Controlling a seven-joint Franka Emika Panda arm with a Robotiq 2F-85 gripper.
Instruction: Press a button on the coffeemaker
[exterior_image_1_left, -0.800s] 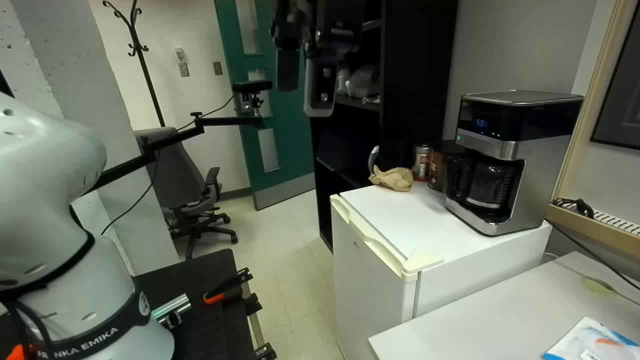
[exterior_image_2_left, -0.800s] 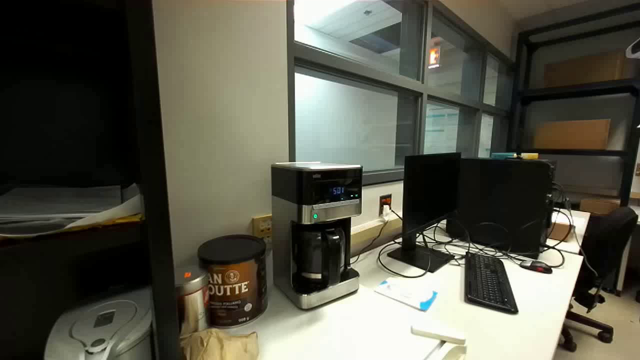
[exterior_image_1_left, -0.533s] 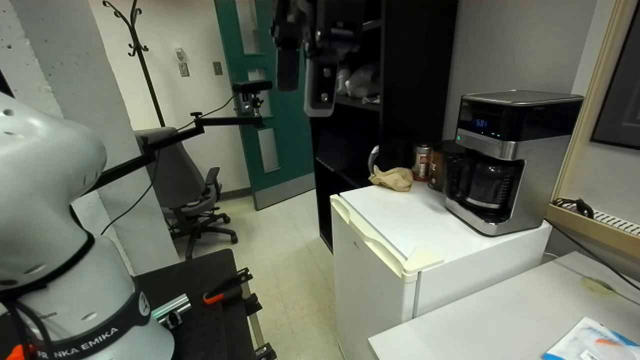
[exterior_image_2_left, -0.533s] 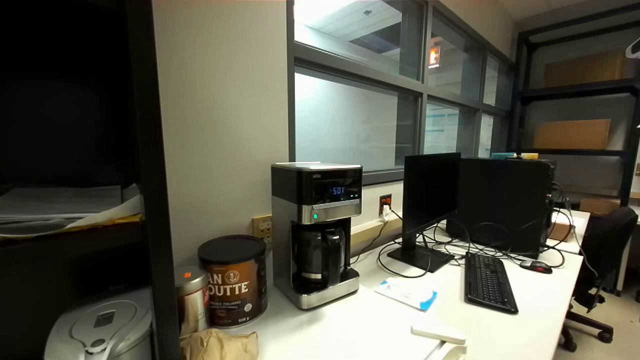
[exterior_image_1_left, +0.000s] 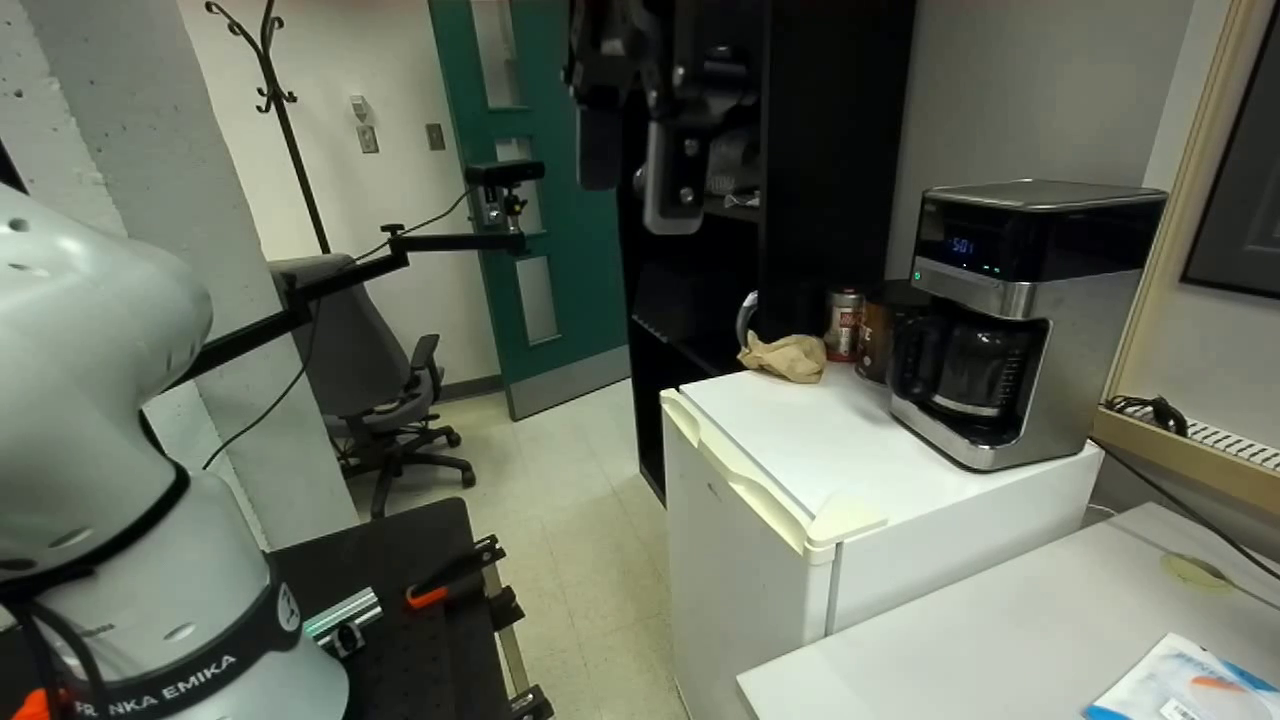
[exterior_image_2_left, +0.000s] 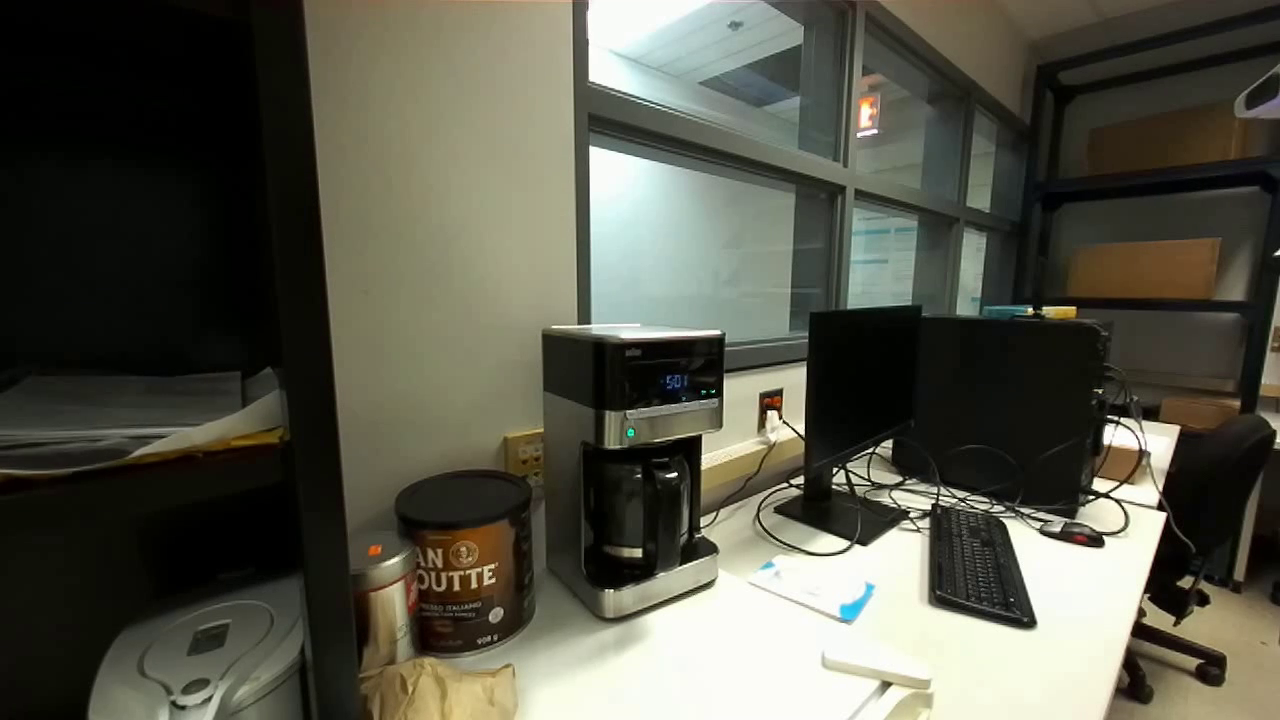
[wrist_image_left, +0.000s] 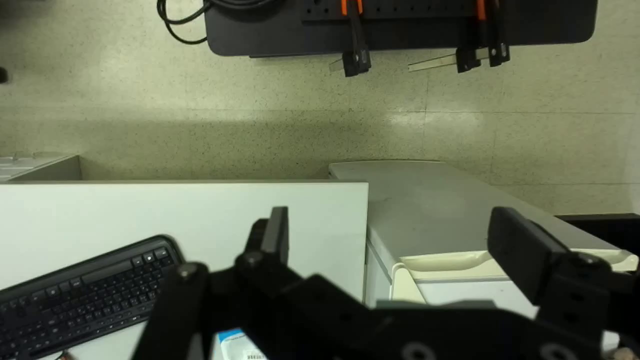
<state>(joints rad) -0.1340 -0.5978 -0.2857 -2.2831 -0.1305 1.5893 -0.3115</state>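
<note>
The coffeemaker is a boxy black and silver machine with a dark glass carafe, and it shows in both exterior views. It stands upright on the white mini fridge. Its display is lit, and a green-lit button sits at one end of the silver strip below it. My gripper hangs in the air with its fingers down, well apart from the coffeemaker. In the wrist view the gripper is open, with its fingers wide apart and nothing between them. The coffeemaker is out of the wrist view.
A brown paper bag, a metal can and a coffee tin stand beside the coffeemaker. A black shelf rises behind. A white desk with a keyboard and a monitor adjoins the fridge.
My gripper has moved a little to the right in an exterior view, towards the coffeemaker's side. A white part at the right edge shows slightly more. The coffeemaker has not moved.
</note>
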